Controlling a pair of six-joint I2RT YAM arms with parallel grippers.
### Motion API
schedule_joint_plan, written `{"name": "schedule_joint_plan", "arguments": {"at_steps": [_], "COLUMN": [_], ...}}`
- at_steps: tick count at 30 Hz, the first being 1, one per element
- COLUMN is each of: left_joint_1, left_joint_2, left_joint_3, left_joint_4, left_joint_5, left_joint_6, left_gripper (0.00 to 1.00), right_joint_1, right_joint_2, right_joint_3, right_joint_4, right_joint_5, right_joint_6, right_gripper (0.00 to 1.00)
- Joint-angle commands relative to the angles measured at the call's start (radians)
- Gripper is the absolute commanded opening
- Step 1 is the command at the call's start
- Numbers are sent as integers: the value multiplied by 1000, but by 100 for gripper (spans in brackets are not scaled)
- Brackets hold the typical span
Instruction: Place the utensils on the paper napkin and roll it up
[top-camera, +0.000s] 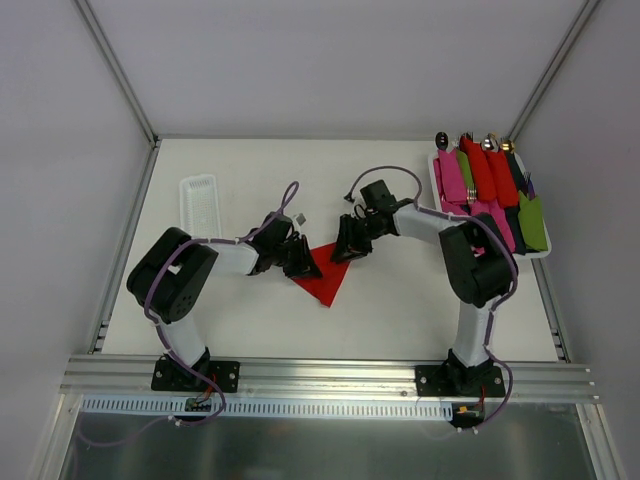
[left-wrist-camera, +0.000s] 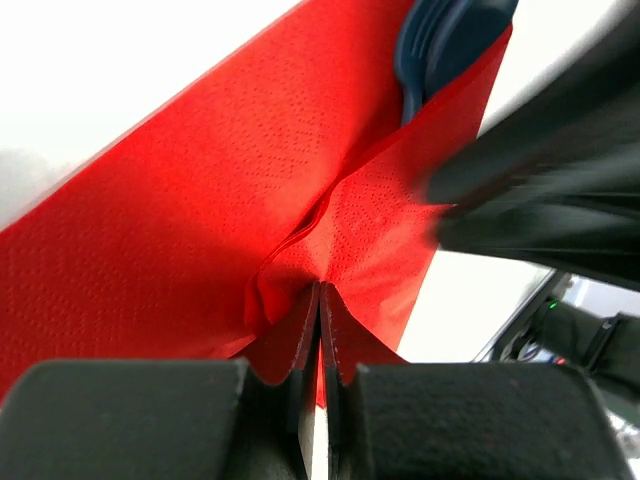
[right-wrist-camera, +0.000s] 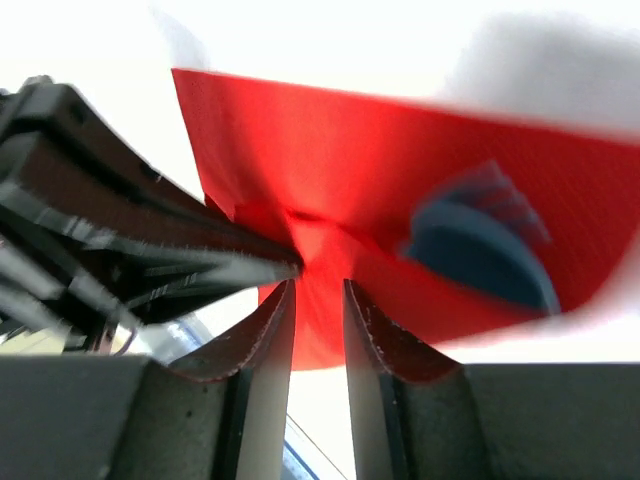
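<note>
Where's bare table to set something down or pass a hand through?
Free: the near strip in front of the paper napkin, between the left arm's base and the right arm's base; the back centre between the clear tray and the tray of rolled bundles. Crowded: mid-table, where the left gripper and the right gripper meet at the napkin.

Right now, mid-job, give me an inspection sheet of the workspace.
Surface: white table.
Job's things: paper napkin folded over blue utensils, centre.
Clutter: white tray far left; tray of rolled bundles far right.
Grippers: left gripper jaws shut on the napkin; right gripper jaws apart, red paper between, grip unclear.
Cables: purple cables looped along both arms.
Surroundings: white walls, aluminium frame.
</note>
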Motion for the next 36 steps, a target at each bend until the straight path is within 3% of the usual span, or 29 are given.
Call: {"name": "schedule_joint_plan", "arguments": {"at_steps": [1, 5, 12, 16, 21, 36], "left_joint_1": [12, 10, 13, 35, 43, 43], "left_joint_2": [13, 19, 29, 69, 84, 85], "left_joint_3": [-72, -87, -73, -20, 2, 2], "left_joint_4": [-45, 0, 17, -35, -55, -65], "left_joint_5": [-137, -137, -111, -41, -15, -27], "left_joint_6": [-56, -68, -6, 82, 149, 179], "left_gripper": [0, 0, 0, 0, 0, 0], "right_joint_1": [-5, 22, 3, -13, -28, -60], "right_joint_2": [-195, -266, -198, -128, -36, 153], "right_joint_3": [34, 3, -40, -9, 48, 66], "right_joint_4": [-134, -152, -32, -55, -158, -46], "right_joint_5": [212, 294, -198, -343, -355, -312], "right_joint_6": [-64, -116, -136, -231, -281, -92], "right_gripper": [30, 31, 29, 29, 25, 20]}}
